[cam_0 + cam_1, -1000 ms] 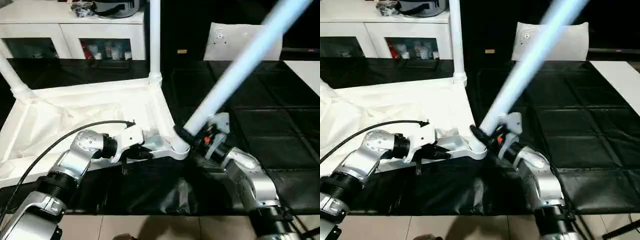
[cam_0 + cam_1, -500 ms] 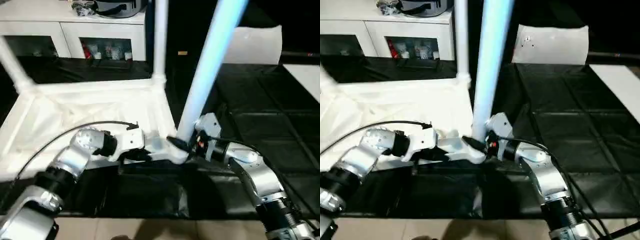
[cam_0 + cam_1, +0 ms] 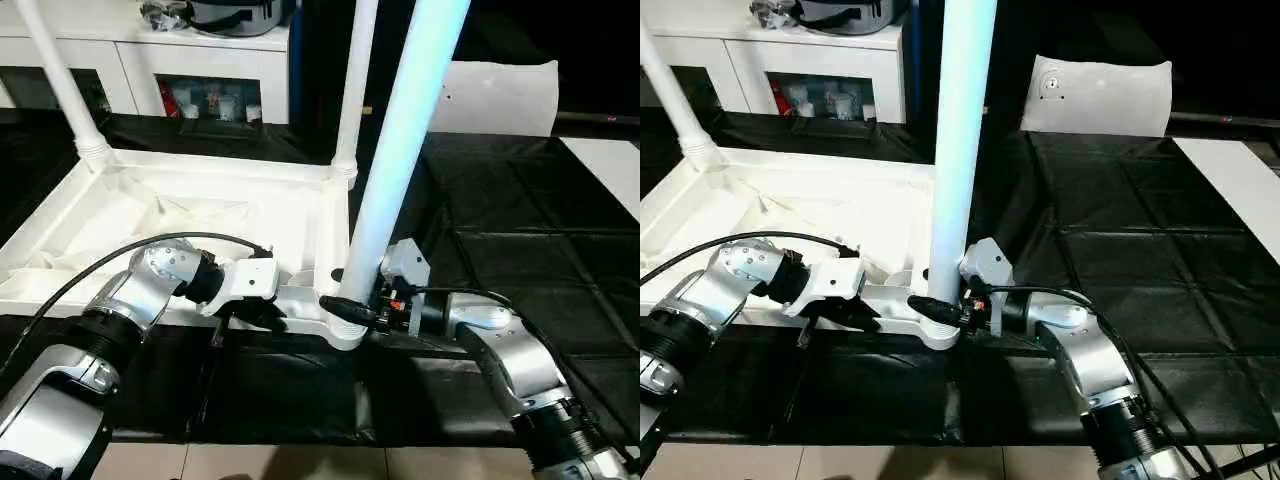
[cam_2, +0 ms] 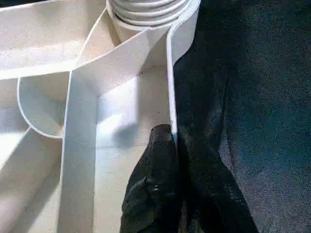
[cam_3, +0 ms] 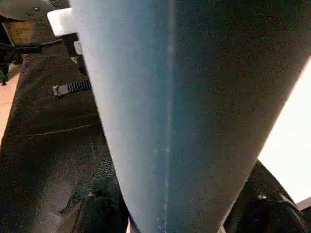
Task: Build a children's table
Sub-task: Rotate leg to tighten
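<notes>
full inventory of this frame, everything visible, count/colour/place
tabletop: 1, white, upside down on the black mat
legs: 3, white; two upright in far corners, one at the near corner
mat: 1, black, under everything
flat sheet: 1, white, far right
cabinet: 1, white, behind
left gripper: fingers pinch the tabletop's near rim
right gripper: fingers around the near leg's base

a wide tapered leg (image 5: 184,111) runs down the middle of the frame, narrowing toward the bottom edge. black fingers (image 5: 265,206) flank it at both lower corners. black cloth (image 5: 48,145) covers the left side.
</notes>
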